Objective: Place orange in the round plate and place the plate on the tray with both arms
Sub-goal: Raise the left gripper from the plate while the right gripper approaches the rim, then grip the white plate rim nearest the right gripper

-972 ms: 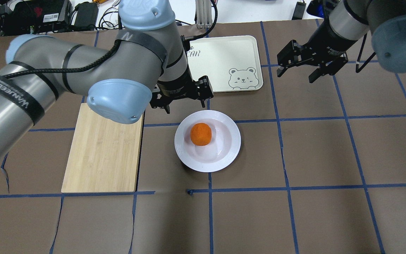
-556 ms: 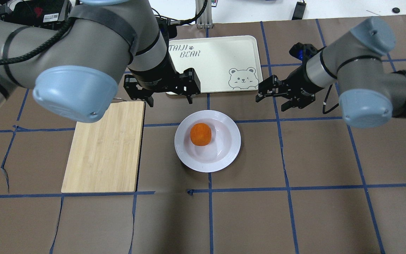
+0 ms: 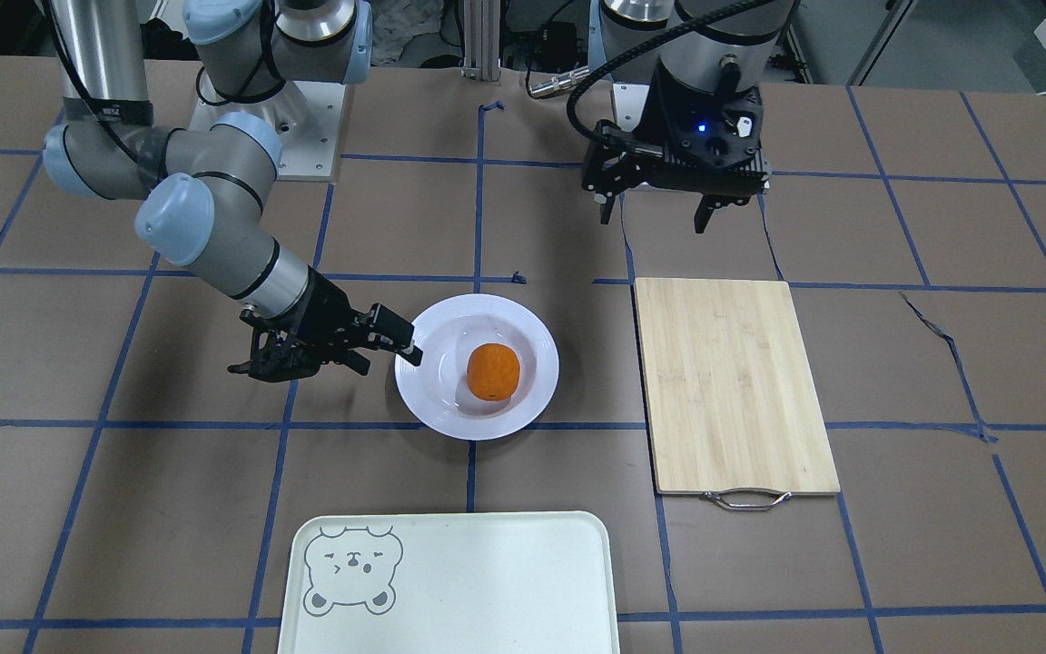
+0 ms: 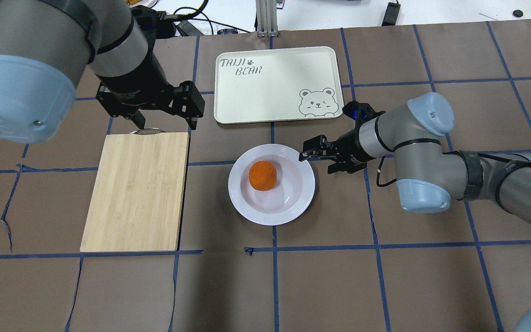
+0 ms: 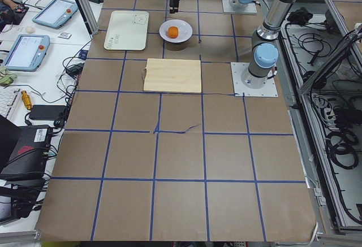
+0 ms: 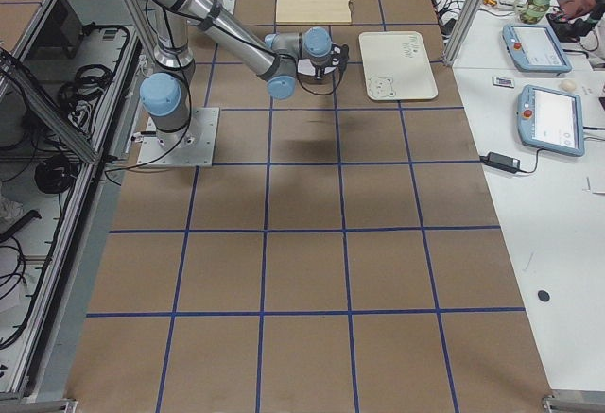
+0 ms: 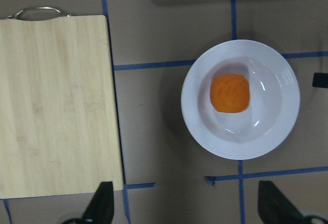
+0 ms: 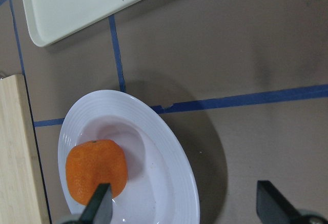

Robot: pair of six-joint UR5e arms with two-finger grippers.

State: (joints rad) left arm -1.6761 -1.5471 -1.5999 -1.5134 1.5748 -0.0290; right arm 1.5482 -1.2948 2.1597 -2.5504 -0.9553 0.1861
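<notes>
The orange point(image 4: 262, 175) sits in the plate point(image 4: 303, 196) beside the tray point(image 4: 274, 87), so the right gripper point(image 4: 317, 164), wide, straddles its rim, likely to pinch it, while the left gripper point(image 4: 168, 123), also wide and empty, hangs high over the gap between the board point(image 4: 136, 193) and the plate, out of the way.

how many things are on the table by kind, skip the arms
orange: 1
round plate: 1
tray: 1
wooden cutting board: 1
total: 4

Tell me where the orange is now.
Overhead view: the orange sits in the round plate, mid-table, between the cutting board on the left and the right gripper by the plate's rim.
</notes>
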